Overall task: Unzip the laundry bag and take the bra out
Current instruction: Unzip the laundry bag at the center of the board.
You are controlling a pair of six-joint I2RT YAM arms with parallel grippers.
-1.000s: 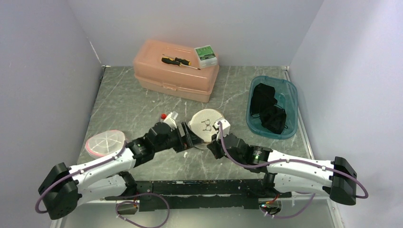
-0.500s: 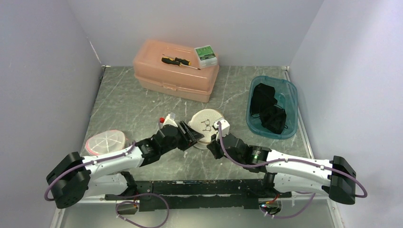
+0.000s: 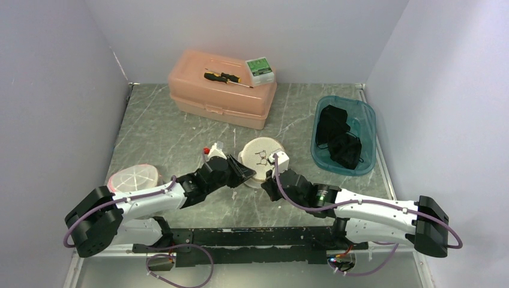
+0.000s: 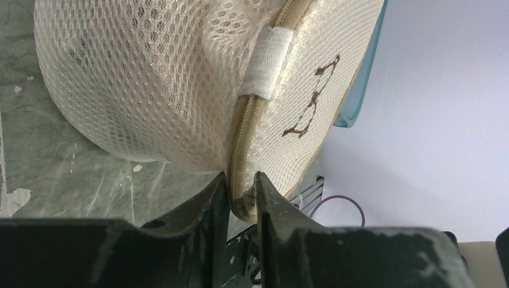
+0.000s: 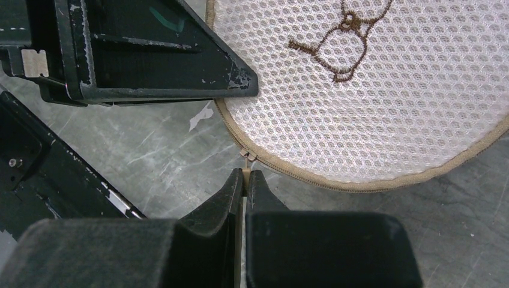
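Observation:
The laundry bag is a round white mesh pouch with a tan zipper rim, lying mid-table. In the left wrist view the bag fills the top. My left gripper is closing on its tan rim, a finger on each side of it. In the right wrist view my right gripper is shut on the small tan zipper pull at the near edge of the bag. From above, the left gripper and right gripper meet at the bag's near side. The bra is hidden.
A pink toolbox at the back carries a screwdriver and a green-white box. A teal bin with black cloth stands right. A pink-lidded round container sits left.
My left arm reached right to the bag and its open jaws began to close on the tan rim. The right gripper kept its grip on the zipper pull.

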